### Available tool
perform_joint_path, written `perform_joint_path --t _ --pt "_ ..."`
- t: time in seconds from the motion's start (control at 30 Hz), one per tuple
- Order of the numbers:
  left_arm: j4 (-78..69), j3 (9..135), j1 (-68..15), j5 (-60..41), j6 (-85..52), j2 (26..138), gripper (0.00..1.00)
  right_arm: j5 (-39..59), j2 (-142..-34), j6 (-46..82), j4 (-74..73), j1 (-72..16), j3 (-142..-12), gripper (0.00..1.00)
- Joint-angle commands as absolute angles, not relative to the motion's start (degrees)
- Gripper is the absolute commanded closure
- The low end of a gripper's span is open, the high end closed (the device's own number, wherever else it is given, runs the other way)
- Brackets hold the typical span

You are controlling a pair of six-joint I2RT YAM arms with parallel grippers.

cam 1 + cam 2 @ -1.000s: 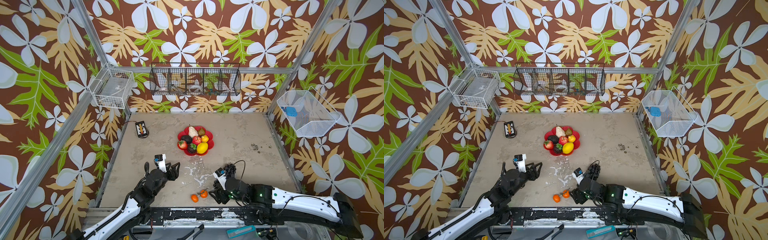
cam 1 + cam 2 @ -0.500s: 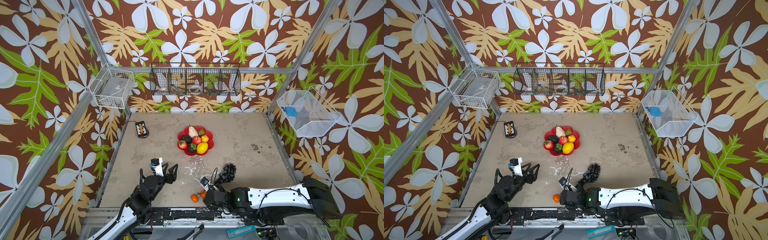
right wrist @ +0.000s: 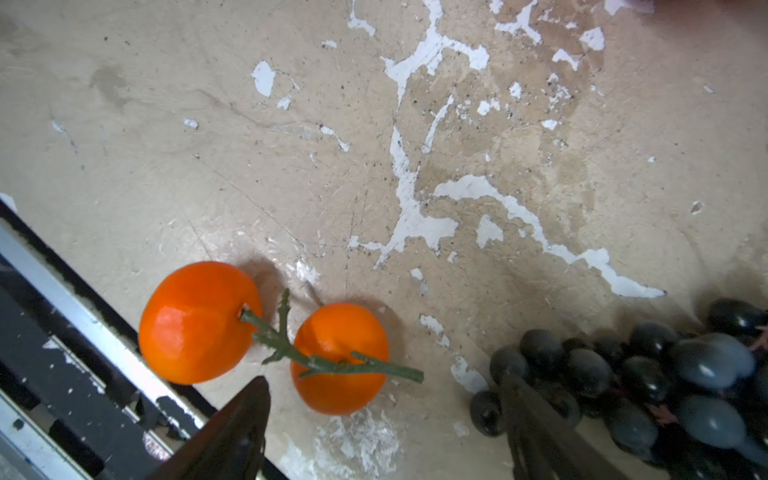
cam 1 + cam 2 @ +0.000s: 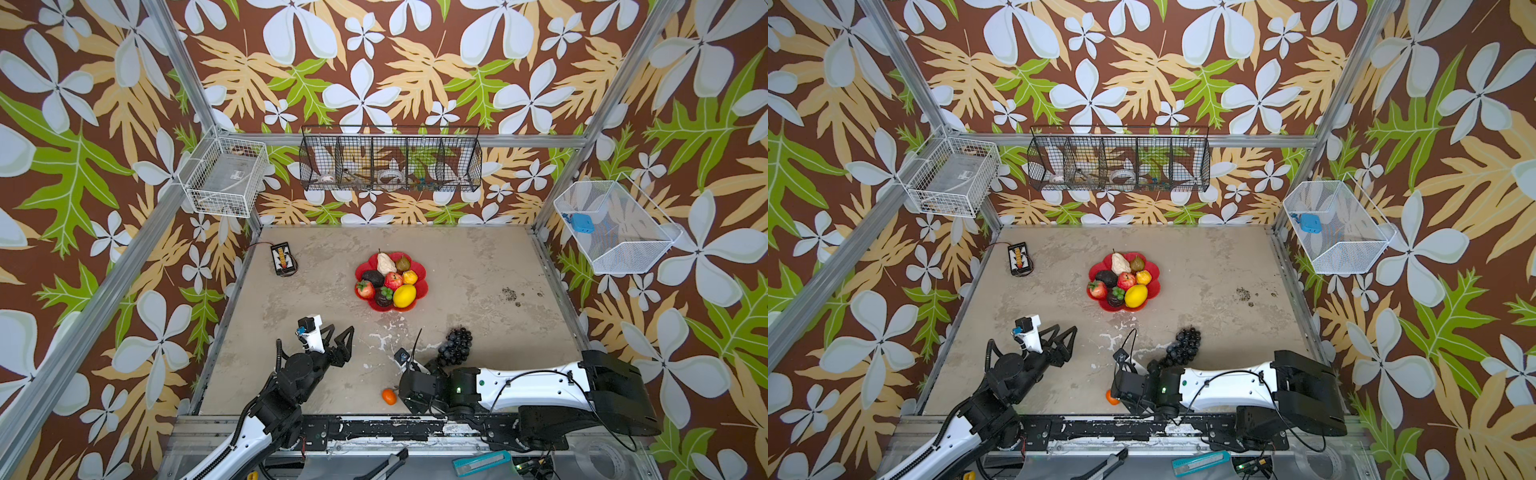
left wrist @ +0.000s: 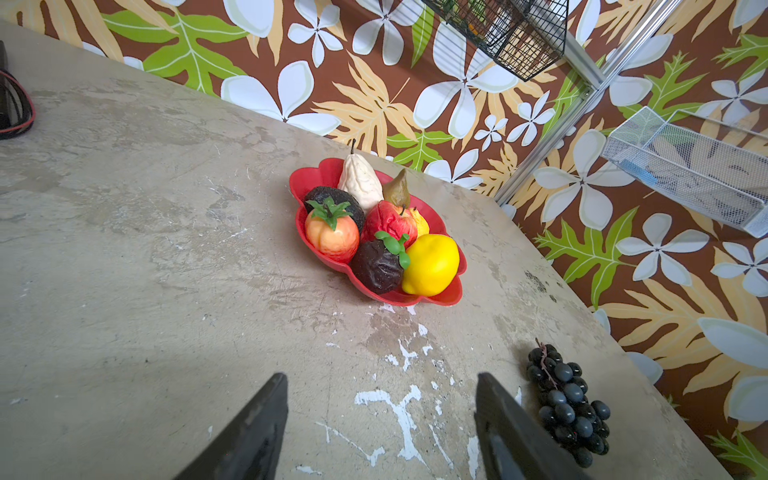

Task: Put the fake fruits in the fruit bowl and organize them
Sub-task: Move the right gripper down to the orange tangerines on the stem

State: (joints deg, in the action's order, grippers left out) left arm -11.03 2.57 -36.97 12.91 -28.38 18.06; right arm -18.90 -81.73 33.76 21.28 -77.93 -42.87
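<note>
Hovering low at the near table edge, right gripper has its jaws apart with nothing clamped; one finger is just beside the two oranges joined on a green twig, the other overlaps the grape bunch. Left gripper is also spread wide and empty over bare tabletop, facing the fruit bowl. The bowl sits mid-table, well apart from both, holding lemon, apple, strawberry and pear; oranges and grapes lie outside it.

No lettering, label, brand or number is legible on anything in view.
</note>
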Motion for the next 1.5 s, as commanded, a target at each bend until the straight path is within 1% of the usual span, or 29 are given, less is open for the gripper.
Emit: perform_joint_path --t 0.0,0.23,0.53,0.63,0.67,0.73,0.87,1.07,1.2,1.33,1.47 --pt "-11.4 2.6 -36.9 13.8 -28.6 18.5 0.28 -18.2 -82.8 33.4 18.5 -77.2 -43.5 0.14" --pt "-11.6 2.5 -36.9 13.9 -28.7 19.0 0.27 -20.3 -87.7 33.3 19.2 -75.9 -46.4 0.15" --pt "-11.9 2.6 -36.9 14.0 -28.7 19.5 0.27 -20.4 -87.2 35.5 19.0 -72.3 -46.8 0.15" --pt "-12.0 2.6 -36.9 14.0 -28.6 19.6 0.27 -15.2 -83.8 33.0 15.6 -71.4 -45.1 0.19" --pt "-12.1 2.6 -36.9 14.0 -28.6 19.8 0.27 -12.1 -82.1 31.7 13.9 -70.9 -44.1 0.21" --pt "-12.2 2.6 -36.9 13.9 -28.6 20.0 0.27 -5.7 -79.0 29.9 11.3 -69.5 -42.2 0.26" --pt "-12.4 2.7 -36.9 14.0 -28.6 20.4 0.27 0.9 -74.5 27.7 10.5 -65.2 -39.0 0.35" --pt "-12.7 2.6 -36.9 14.0 -28.6 20.8 0.27 1.9 -74.9 24.6 14.7 -64.1 -39.8 0.39" --pt "-13.0 2.7 -36.9 14.0 -28.6 21.1 0.27 -0.4 -76.3 24.4 15.3 -64.1 -39.7 0.39" --pt "-13.0 2.6 -36.9 13.9 -28.5 21.1 0.27 -0.4 -77.5 23.5 15.1 -64.1 -40.3 0.40" --pt "-13.0 2.7 -36.9 14.0 -28.5 21.1 0.27 1.1 -79.0 22.9 15.1 -64.1 -40.6 0.45"
